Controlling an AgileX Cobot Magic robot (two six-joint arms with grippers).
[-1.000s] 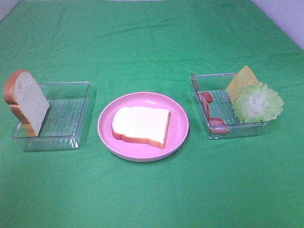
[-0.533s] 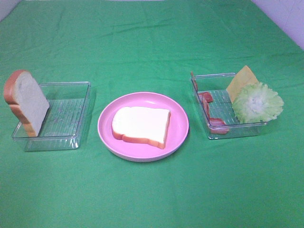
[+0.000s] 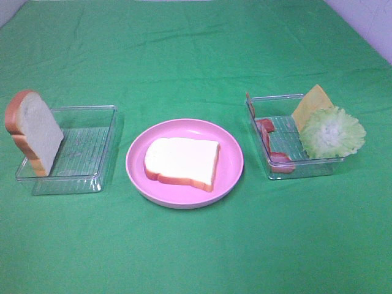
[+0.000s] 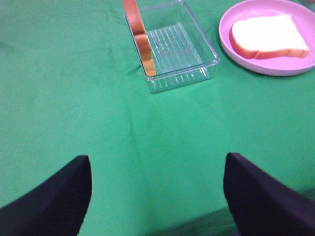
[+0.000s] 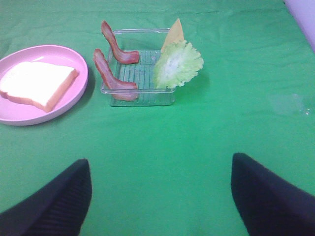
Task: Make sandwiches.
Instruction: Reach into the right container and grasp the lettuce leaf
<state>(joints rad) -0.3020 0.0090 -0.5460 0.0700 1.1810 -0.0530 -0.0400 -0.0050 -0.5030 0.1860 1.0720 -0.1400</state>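
Note:
One white bread slice (image 3: 182,162) with an orange-brown crust lies flat on the round pink plate (image 3: 137,178) in the middle. One more bread slice stands on edge in the left clear tray (image 3: 92,147). The right clear tray (image 3: 288,169) holds bacon strips (image 3: 269,144), a cheese slice (image 3: 312,103) and frilly lettuce (image 3: 332,132). Neither arm shows in the high view. My left gripper (image 4: 157,162) is open over bare cloth, well short of the bread tray (image 4: 182,44). My right gripper (image 5: 160,164) is open too, back from the lettuce (image 5: 177,64) and bacon (image 5: 110,73).
A green cloth (image 3: 196,245) covers the whole table, with a pale wall past its far right corner. Wide strips of cloth lie between the trays and the near edge.

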